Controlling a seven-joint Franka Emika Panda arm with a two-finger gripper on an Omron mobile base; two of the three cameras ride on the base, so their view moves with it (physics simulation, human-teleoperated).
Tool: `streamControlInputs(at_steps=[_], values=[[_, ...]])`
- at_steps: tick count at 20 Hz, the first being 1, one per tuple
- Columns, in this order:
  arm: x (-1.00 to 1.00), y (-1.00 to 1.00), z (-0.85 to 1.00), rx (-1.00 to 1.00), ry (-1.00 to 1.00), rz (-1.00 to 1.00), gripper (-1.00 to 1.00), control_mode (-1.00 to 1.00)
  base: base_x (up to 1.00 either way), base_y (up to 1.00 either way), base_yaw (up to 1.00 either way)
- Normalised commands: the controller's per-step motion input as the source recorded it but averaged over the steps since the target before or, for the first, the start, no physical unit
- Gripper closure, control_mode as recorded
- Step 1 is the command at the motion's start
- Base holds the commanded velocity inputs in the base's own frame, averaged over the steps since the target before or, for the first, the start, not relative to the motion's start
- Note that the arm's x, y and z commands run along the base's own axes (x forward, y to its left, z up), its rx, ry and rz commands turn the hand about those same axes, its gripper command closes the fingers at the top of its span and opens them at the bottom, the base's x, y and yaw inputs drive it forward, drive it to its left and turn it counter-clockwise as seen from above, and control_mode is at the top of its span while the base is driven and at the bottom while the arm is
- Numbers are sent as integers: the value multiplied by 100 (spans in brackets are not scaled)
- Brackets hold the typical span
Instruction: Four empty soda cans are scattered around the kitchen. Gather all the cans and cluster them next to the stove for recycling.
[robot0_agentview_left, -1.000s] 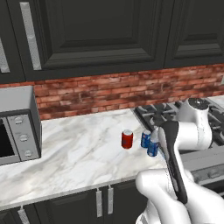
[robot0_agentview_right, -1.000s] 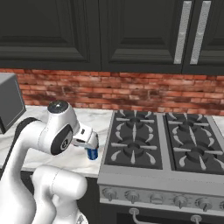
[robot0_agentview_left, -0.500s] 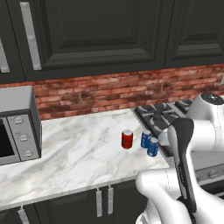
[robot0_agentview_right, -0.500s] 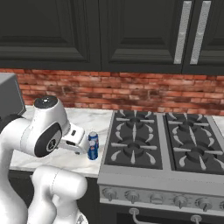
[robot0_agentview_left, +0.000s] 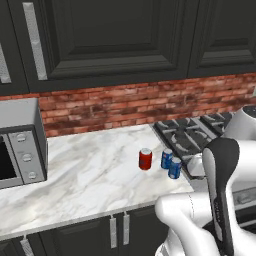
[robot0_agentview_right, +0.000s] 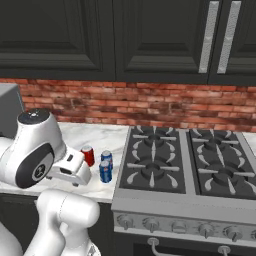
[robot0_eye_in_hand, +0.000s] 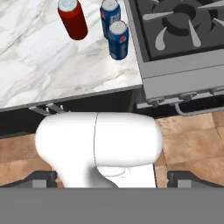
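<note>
A: Status on the cans?

B: Three stand on the counter (robot0_agentview_left: 90, 170), clustered just left of the stove (robot0_agentview_right: 200, 175). Red can (robot0_agentview_left: 145, 159) is furthest from it; two blue ones sit between it and the range edge. Far blue can (robot0_agentview_left: 166, 158) and near blue can (robot0_agentview_left: 175, 168) are close together, maybe touching, can't tell. All upright.

A: Confirmed from the other side?

B: Yes. In the right base view, red (robot0_agentview_right: 88, 155) and both blues (robot0_agentview_right: 105, 167) sit beside the burners. The hand view shows the same trio from above, red (robot0_eye_in_hand: 73, 18) a bit apart from the blue pair.

A: Gripper?

B: Jaws wide apart, holding nothing. Fingertips (robot0_eye_in_hand: 41, 176) show at the bottom corners of the hand view, well clear of the cans, with the camera looking down past the counter edge to the floor.

A: So how far along?

B: Three of four placed, by my count. Fourth can isn't in these frames. My read: go find it, bring it here, done.
</note>
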Motion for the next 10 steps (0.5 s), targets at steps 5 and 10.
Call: streamControlInputs(at_steps=[5, 10], values=[[0, 0, 0, 0, 0, 0, -100, 100, -70, 0, 0], [0, 0, 0, 0, 0, 0, -100, 100, -98, -4, 0]])
